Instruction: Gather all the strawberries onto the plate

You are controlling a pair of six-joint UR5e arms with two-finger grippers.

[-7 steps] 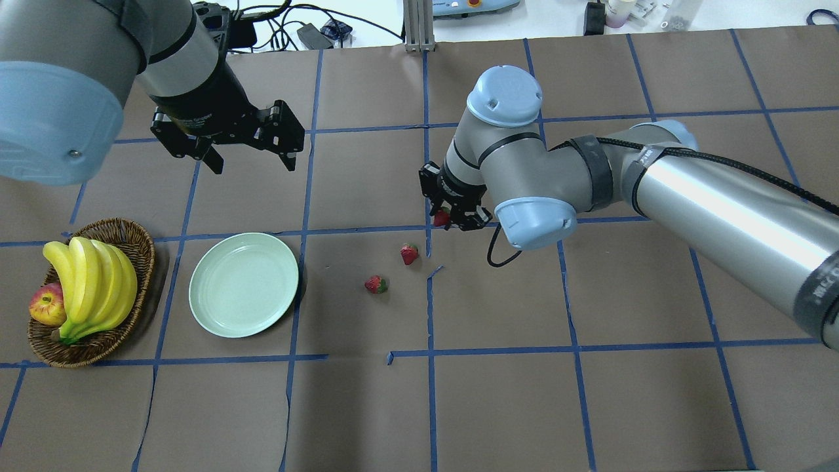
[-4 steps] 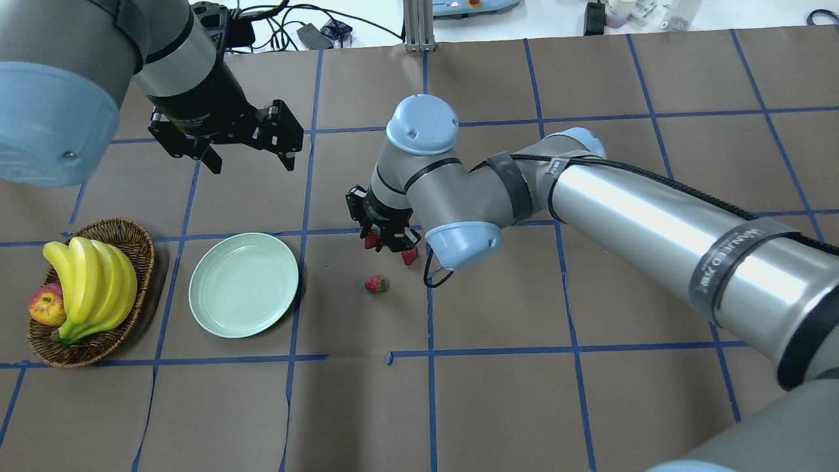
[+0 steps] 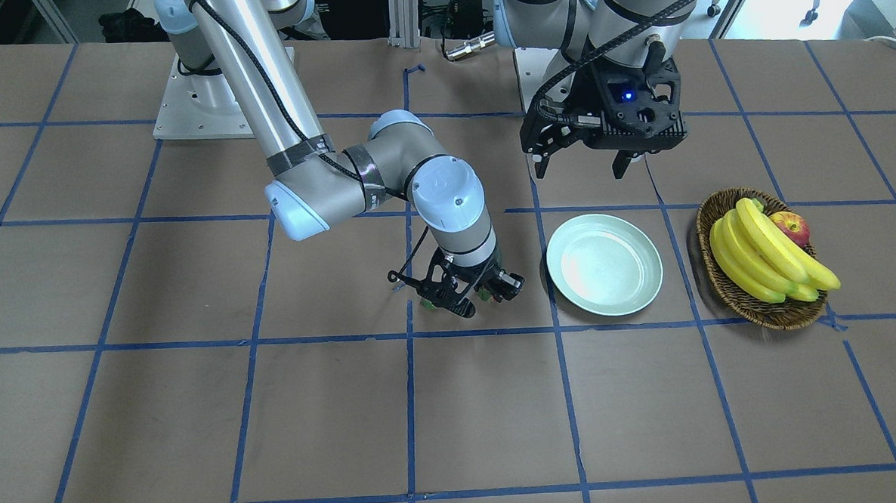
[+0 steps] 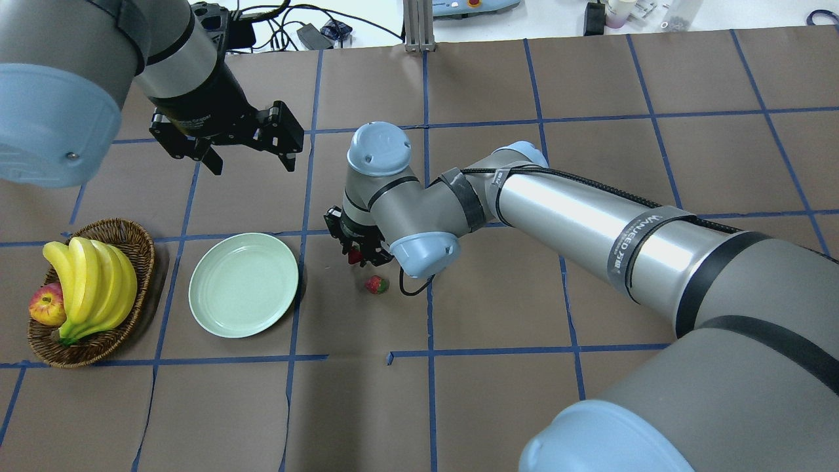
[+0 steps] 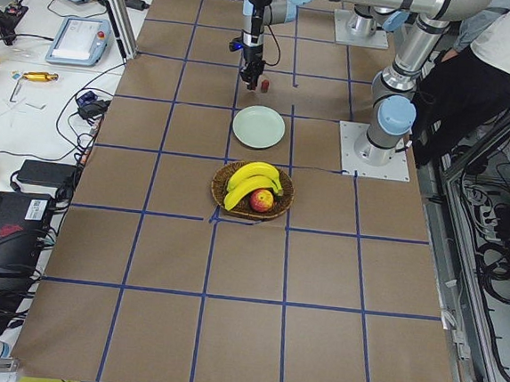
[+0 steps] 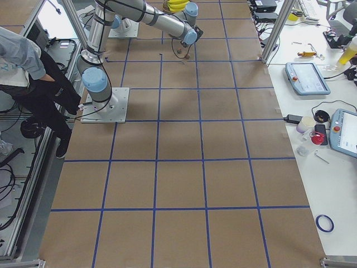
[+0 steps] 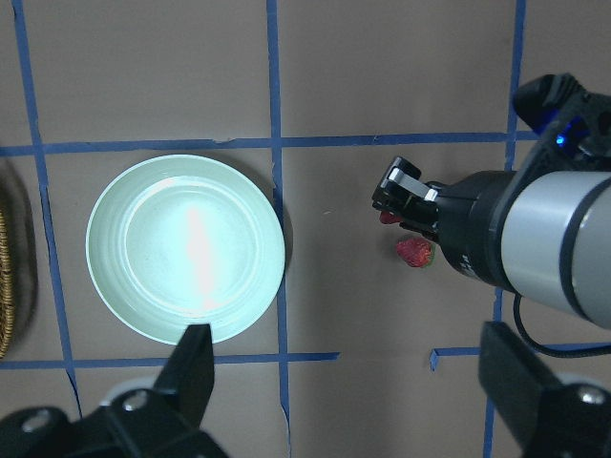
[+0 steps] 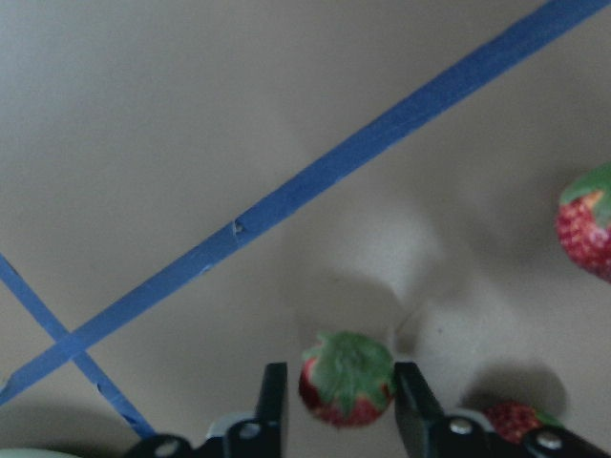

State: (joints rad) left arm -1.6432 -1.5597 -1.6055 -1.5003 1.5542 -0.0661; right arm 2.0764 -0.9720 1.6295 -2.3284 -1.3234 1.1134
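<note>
My right gripper (image 4: 358, 253) is shut on a strawberry (image 4: 354, 256) and holds it just above the table, a short way right of the plate (image 4: 244, 285). The right wrist view shows this berry (image 8: 346, 389) between the fingers, green cap up. The pale mint plate (image 3: 604, 263) has nothing in it. A second strawberry (image 4: 375, 284) lies on the table near the gripper. In the right wrist view two loose berries show, one at the right edge (image 8: 587, 229) and one at the bottom (image 8: 516, 420). My left gripper (image 4: 252, 159) is open and holds nothing, high above the table beyond the plate.
A brown wicker basket (image 4: 134, 236) with bananas and an apple (image 4: 46, 307) stands left of the plate. Cables and devices lie past the table's far edge. The right forearm stretches across the table's right half.
My right arm has moved left toward the plate with the strawberry in its gripper, and now covers one loose berry in the overhead view. The left arm has not moved.
</note>
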